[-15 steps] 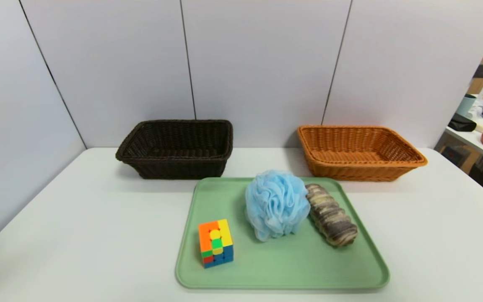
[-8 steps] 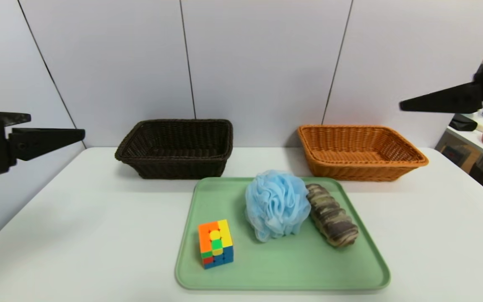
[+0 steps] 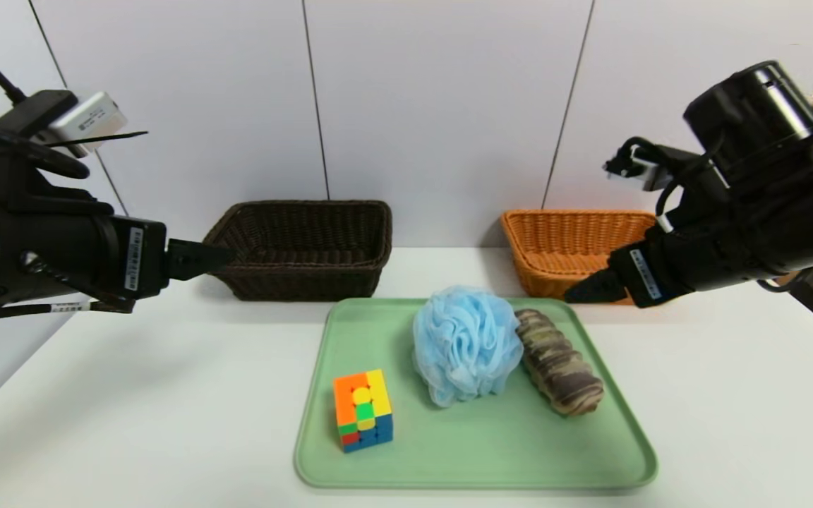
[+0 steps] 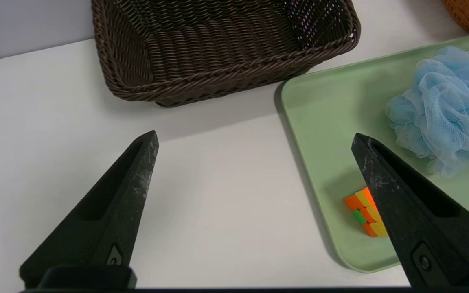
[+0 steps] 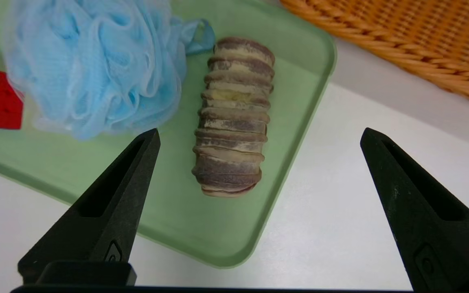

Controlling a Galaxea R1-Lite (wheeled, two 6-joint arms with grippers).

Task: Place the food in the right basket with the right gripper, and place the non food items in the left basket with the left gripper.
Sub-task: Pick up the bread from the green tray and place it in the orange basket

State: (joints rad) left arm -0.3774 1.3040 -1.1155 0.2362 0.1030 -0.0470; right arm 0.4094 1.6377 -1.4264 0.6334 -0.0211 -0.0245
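With both end effectors released and empty, the right end effector (image 3: 579, 291) should come down astride the middle of the striped roll (image 3: 559, 371), which lies on the green tray (image 3: 477, 451) touching the blue puff (image 3: 464, 343), without catching its mesh.

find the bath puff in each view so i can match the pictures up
Head view: the puff sits mid-tray, between the cube and the roll.
Left wrist view: the puff is at the right edge, beyond the cube.
Right wrist view: the puff is upper left, beside the roll.
Shared landmark: the green tray lies under it in all three.
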